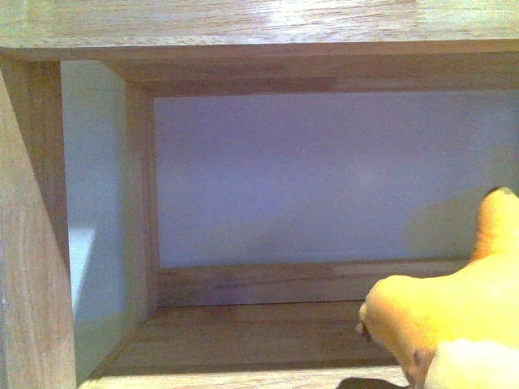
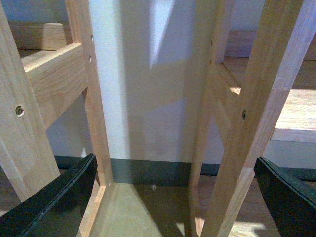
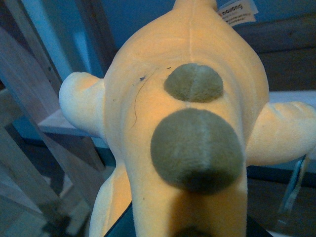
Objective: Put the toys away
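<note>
Your right hand is right up against the near end of the plush toy (image 3: 187,123), which fills its wrist view. The fingers are hidden, so you cannot tell how far they are closed. The toy's long axis runs straight away from that hand, with the label (image 3: 237,11) end farthest and stubby limbs out to both sides. From the front, the toy is at the shelf (image 1: 243,284) opening. Your left hand (image 2: 175,165) is spread wide, holding nothing.
</note>
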